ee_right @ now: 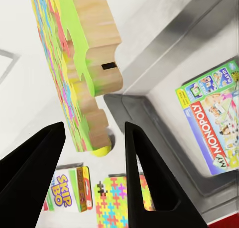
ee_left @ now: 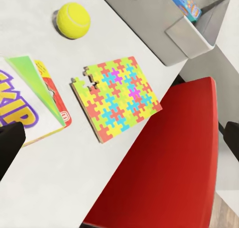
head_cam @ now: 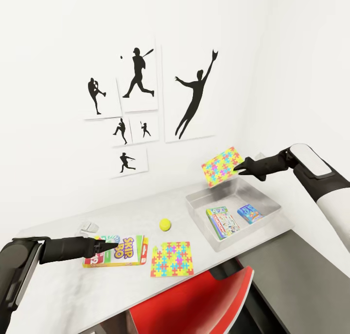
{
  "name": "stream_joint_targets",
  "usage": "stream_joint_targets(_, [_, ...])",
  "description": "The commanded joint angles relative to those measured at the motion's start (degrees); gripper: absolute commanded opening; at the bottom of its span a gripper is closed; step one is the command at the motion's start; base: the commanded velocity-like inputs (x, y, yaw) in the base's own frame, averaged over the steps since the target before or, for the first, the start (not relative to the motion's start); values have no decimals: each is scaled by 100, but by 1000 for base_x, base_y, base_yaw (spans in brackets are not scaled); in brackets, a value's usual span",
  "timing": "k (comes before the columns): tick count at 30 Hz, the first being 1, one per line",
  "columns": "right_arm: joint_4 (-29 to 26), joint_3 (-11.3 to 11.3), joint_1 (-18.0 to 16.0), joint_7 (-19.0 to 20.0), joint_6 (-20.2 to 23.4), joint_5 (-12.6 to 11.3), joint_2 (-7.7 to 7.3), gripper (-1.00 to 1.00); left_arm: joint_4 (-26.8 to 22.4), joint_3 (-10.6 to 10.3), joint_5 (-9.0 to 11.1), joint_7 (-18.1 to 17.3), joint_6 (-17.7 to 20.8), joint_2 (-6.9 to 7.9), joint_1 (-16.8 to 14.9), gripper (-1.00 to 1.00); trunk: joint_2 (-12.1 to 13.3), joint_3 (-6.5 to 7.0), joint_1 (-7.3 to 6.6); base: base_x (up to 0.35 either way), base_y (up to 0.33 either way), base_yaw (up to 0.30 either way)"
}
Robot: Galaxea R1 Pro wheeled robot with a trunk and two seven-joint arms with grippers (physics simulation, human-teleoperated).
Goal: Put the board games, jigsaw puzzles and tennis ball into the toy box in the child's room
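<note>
Red chair (head_cam: pixel 194 300), then SKIP-BO box (head_cam: pixel 119 250), MONOPOLY box (head_cam: pixel 222 221).

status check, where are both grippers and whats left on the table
Right gripper at jigsaw puzzle above toy box; grip unclear. Left gripper over SKIP-BO game. Second puzzle, tennis ball on table. Nothing blocking.

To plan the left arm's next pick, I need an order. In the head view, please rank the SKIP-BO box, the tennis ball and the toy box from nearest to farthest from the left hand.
1. SKIP-BO box: on the table, right at the left hand.
2. Tennis ball: further toward the robot's right, nearer the wall.
3. Toy box: farthest, at the table's right end.
</note>
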Motion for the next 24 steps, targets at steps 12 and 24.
stream_joint_targets(12, [268, 373, -11, -36, 0, -65, -57, -100, -4, 6, -104, -583, 48, 1, -6, 100, -13, -13, 4, 0, 0, 0])
stream_joint_targets(24, [274, 636, -11, 157, 0, -65, -73, -100, -4, 79, -99, -618, 48, 32, -7, 100, -13, -13, 4, 0, 0, 0])
